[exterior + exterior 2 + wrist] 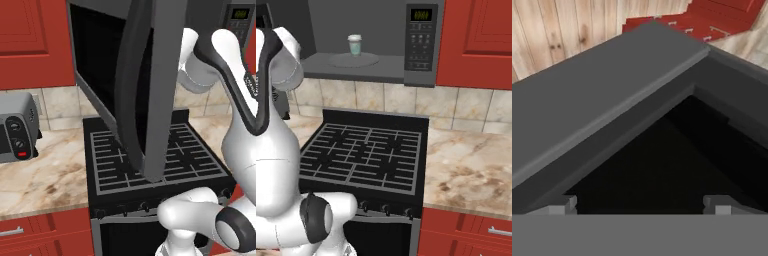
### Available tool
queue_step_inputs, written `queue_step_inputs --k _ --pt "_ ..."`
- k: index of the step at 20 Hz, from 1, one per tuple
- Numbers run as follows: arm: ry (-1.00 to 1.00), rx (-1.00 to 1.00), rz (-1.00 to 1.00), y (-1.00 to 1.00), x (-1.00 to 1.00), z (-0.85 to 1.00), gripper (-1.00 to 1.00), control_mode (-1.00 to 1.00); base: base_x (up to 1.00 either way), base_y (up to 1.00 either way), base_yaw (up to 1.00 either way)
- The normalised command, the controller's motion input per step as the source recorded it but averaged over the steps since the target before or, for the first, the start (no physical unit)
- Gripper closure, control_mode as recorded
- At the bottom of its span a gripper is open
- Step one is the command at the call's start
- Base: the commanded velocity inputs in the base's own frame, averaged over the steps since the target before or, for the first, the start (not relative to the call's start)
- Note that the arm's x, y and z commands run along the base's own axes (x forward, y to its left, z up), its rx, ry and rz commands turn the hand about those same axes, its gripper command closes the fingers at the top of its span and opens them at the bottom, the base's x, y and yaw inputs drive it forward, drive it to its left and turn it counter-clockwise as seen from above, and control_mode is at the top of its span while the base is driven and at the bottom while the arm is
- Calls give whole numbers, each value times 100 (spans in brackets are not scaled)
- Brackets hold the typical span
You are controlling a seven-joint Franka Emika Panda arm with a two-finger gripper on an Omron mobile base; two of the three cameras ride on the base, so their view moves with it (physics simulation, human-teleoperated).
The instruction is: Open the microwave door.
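Observation:
The microwave (421,40) is mounted above the stove, its keypad and green display (239,20) on the right side. The microwave door (165,75) stands swung far out toward me, hanging over the burners, with its black glass (97,60) and long dark bar handle (127,100) facing left. The cavity (356,20) lies open. My arm reaches behind the door's free edge. In the hand view my gripper (642,206) is open, its fingertips (559,205) wide apart just off the door's grey frame (597,100) and black window (657,165), holding nothing.
A paper cup (354,45) stands on the turntable inside. The black stove (366,150) with grates is below. A silver toaster oven (15,132) sits on the marble counter (45,180) at left. Red cabinets (476,40) flank the microwave, and more counter (471,170) lies at right.

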Motion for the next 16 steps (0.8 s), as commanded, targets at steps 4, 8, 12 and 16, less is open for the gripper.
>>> queue_step_inputs --k 4,8,12,16 --pt "0 0 -13 97 50 0 -100 -100 0 0 0" --pt "-5 0 -26 88 60 0 -100 -100 0 0 0" --pt "-29 0 -41 33 18 -10 -100 -100 0 0 0" --pt "-41 0 -53 37 10 -22 -100 -100 0 0 0"
